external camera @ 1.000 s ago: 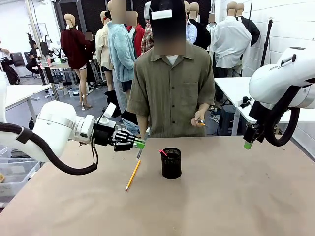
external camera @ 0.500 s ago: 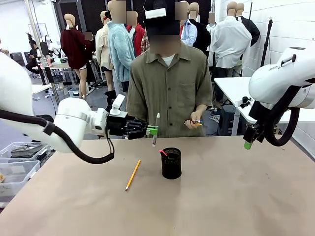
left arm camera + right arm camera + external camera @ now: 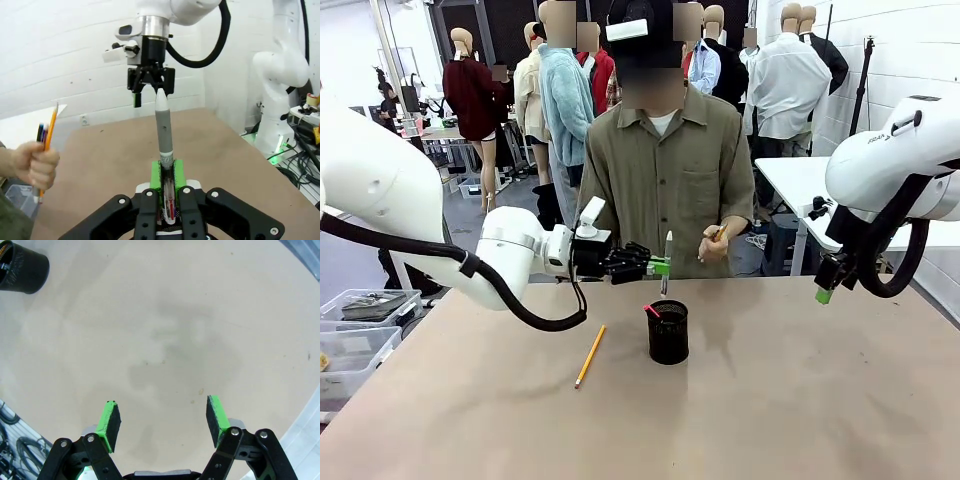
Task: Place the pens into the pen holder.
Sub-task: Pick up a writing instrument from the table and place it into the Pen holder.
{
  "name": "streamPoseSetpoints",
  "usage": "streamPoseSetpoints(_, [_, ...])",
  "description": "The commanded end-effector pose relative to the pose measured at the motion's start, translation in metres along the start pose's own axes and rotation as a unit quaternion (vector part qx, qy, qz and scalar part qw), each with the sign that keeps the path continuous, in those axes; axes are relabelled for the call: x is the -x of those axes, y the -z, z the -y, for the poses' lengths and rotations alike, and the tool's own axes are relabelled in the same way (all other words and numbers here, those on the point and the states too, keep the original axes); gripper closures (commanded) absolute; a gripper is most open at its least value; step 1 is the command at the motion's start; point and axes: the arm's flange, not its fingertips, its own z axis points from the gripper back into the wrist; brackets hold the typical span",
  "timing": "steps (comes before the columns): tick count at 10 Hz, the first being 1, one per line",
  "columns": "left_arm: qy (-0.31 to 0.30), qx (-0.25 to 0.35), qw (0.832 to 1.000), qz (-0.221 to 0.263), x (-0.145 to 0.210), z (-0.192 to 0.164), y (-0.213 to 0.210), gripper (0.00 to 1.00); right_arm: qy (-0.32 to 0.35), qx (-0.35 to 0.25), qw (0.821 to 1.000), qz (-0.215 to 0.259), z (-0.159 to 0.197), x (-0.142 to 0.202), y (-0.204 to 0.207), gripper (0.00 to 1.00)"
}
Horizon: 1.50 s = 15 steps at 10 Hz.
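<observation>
On the brown table (image 3: 800,400), nearest the robot, a yellow-orange pencil (image 3: 590,356) is seen lying flat. Its long axis runs from near-left to far-right, and which end is sharpened cannot be made out. Just beyond it, to its right, the black mesh pen holder (image 3: 668,334) is stood upright. A dark pen with a red-pink end (image 3: 651,311) is leaned inside it, with the coloured end stuck out over the left rim.

Directly above the holder's left side, a silver-white pen (image 3: 666,262) is held upright, its long axis close to vertical. Its lower end is kept just clear of the rim. It is pinched between the green pads of the left gripper (image 3: 661,267), which is reached in level from the left. In the left wrist view the pen (image 3: 163,127) is seen with its white cone-shaped end upward, and the pads (image 3: 156,175) are pressed against its lower barrel.

To the right, the right gripper (image 3: 825,291) is hung over the tabletop, well apart from the holder. In the right wrist view its fingers (image 3: 111,421) are spread wide over bare tabletop with nothing between them.

Farthest off, a yellow pencil and darker pens are gripped upright in the person's hand (image 3: 714,246).
</observation>
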Motion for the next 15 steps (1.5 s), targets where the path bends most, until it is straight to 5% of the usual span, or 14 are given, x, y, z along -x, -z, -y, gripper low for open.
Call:
streamPoseSetpoints(1, [-0.014, 0.034, 0.999, 0.002, 0.012, -0.011, 0.004, 1.00, -0.007, 0.011, 1.000, 0.001, 0.001, 0.002, 0.002, 0.14])
streamPoseSetpoints(7, [-0.023, 0.041, 0.999, 0.002, 0.023, -0.003, -0.002, 1.00, -0.007, 0.011, 1.000, 0.001, 0.001, 0.002, 0.002, 0.14])
streamPoseSetpoints(10, [0.045, -0.067, 0.997, -0.007, -0.040, 0.103, -0.152, 1.00, -0.007, 0.011, 1.000, 0.001, 0.001, 0.002, 0.002, 0.14])
streamPoseSetpoints(13, [0.055, -0.146, 0.986, 0.058, -0.006, 0.224, -0.289, 1.00, -0.007, 0.011, 1.000, 0.001, 0.001, 0.002, 0.002, 0.14])
streamPoseSetpoints(15, [0.031, -0.169, 0.981, 0.085, 0.026, 0.251, -0.325, 1.00, -0.007, 0.011, 1.000, 0.001, 0.001, 0.002, 0.002, 0.14])
